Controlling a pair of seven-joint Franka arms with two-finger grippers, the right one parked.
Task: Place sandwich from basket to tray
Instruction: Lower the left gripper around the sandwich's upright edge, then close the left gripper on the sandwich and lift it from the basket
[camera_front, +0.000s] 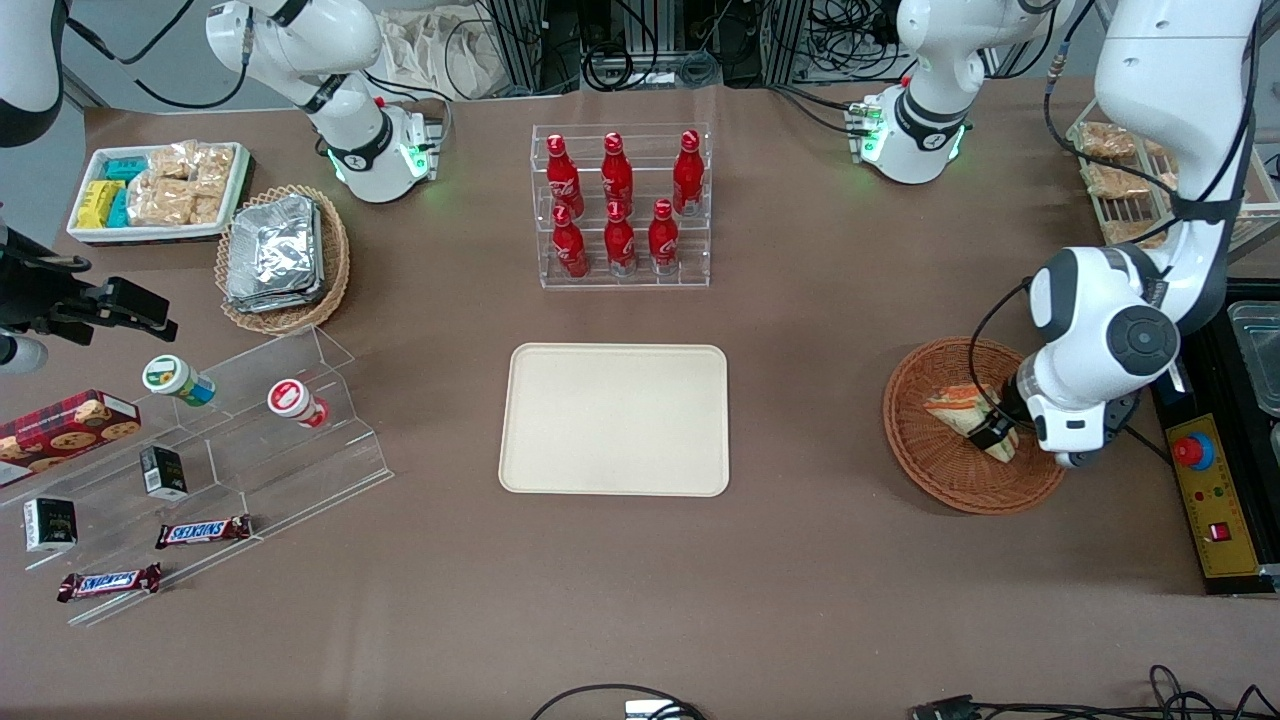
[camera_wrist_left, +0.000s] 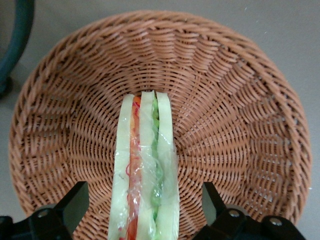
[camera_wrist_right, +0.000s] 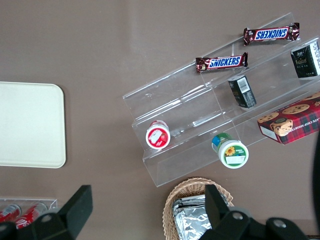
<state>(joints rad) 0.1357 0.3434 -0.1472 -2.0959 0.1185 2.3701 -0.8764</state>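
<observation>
The sandwich (camera_front: 962, 408) (camera_wrist_left: 145, 170), a clear-wrapped wedge with orange-red and green filling, lies in the reddish-brown wicker basket (camera_front: 925, 445) (camera_wrist_left: 235, 115) toward the working arm's end of the table. My left gripper (camera_front: 996, 428) (camera_wrist_left: 145, 205) is held above the basket, open, with one black finger on each side of the sandwich and a gap to each. The cream-beige tray (camera_front: 615, 420) (camera_wrist_right: 27, 125) lies bare mid-table.
An acrylic rack of red bottles (camera_front: 620, 205) stands farther from the front camera than the tray. Toward the parked arm's end are a tan basket of foil packets (camera_front: 280, 255), a white snack tray (camera_front: 155, 190) and an acrylic stepped shelf (camera_front: 200, 470). A control box (camera_front: 1210, 490) sits beside the basket.
</observation>
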